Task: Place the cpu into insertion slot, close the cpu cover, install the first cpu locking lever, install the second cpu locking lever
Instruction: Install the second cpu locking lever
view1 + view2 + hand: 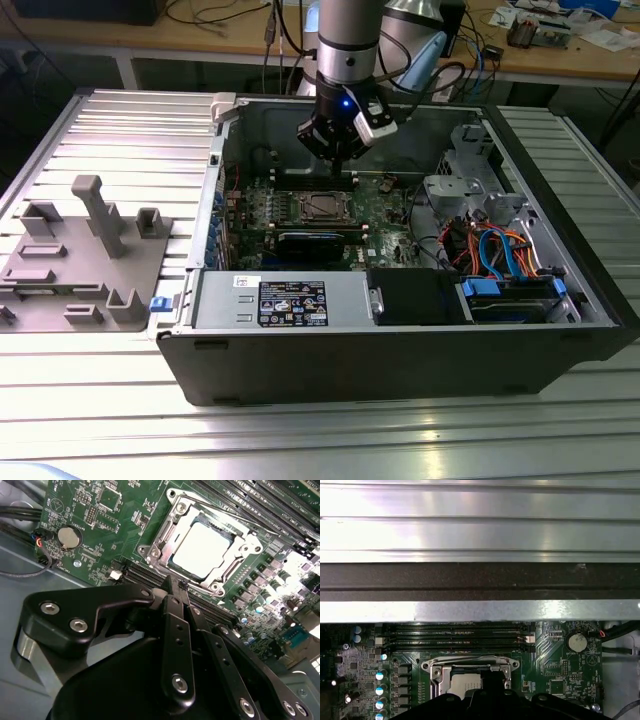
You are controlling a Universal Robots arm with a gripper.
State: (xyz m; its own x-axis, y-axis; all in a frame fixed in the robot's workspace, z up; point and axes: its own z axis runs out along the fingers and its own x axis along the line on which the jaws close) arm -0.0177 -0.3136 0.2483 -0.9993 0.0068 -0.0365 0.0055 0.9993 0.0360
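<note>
Green motherboard (100,525), cpu (202,550) under closed cpu cover (165,535), gripper (175,587) above

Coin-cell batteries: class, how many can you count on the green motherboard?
1. The coin-cell battery sits near the edge of the motherboard, apart from the cpu cover, seen in both wrist views. The hand hides part of the board, so more may be hidden.

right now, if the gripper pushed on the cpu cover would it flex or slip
The cpu cover is a thin metal frame lying flat around the cpu, so it probably stays stiff. Its shiny surface could let the gripper slide.
</note>
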